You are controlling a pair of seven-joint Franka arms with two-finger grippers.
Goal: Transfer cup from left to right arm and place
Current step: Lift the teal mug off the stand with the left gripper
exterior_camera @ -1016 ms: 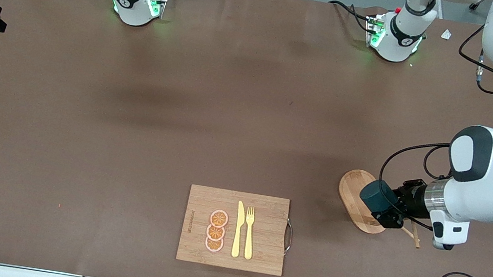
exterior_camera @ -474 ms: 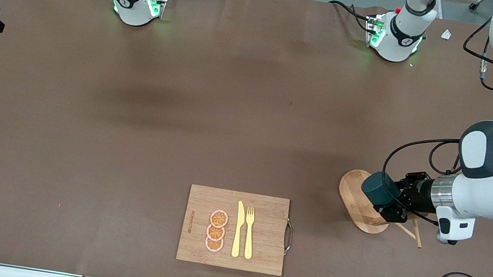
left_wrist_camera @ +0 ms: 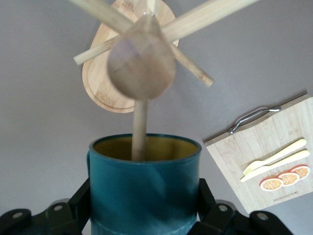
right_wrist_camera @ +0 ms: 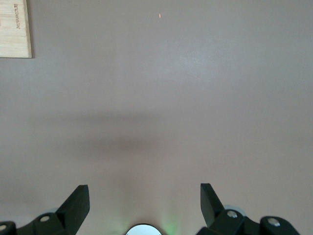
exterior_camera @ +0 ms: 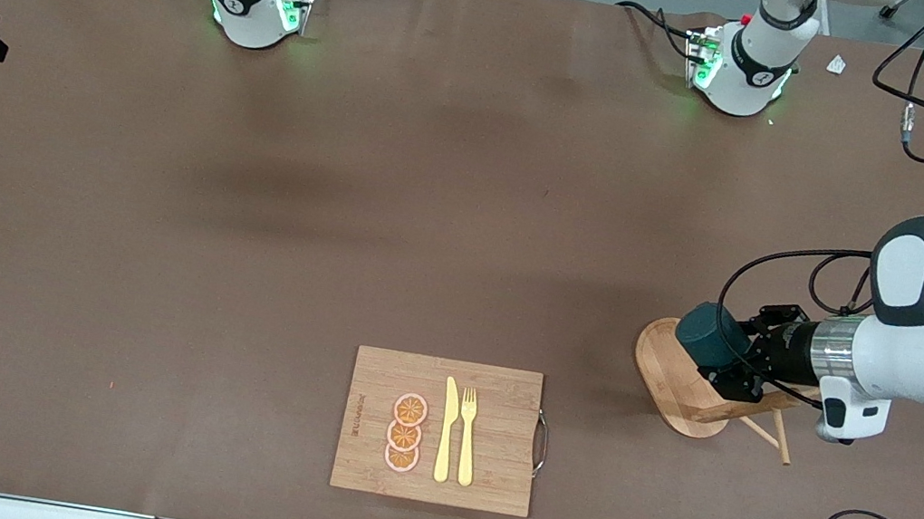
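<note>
Cup [exterior_camera: 713, 335], dark teal w/ mustard-yellow interior, pinched across its body by left gripper [exterior_camera: 730, 366], jaws clamped on both sides; held in the air over the wooden mug stand [exterior_camera: 668, 382], still being drawn off its peg. One stand peg [left_wrist_camera: 140, 129] reaches into the cup's mouth; otherwise cup looks empty. Right gripper [right_wrist_camera: 145, 196] waits, jaws spread wide, nothing between them, over bare table [exterior_camera: 344, 187]. Cutting board [exterior_camera: 484, 483] carries three orange slices [exterior_camera: 405, 433], yellow knife [exterior_camera: 445, 431] & fork [exterior_camera: 468, 434].

Bamboo cutting board [exterior_camera: 485, 474] at surface's [exterior_camera: 340, 214] camera-side edge: three orange slices [exterior_camera: 405, 432], yellow knife [exterior_camera: 447, 429], yellow fork [exterior_camera: 468, 434]. Wooden mug-tree stand [exterior_camera: 667, 391] toward left arm's end.
</note>
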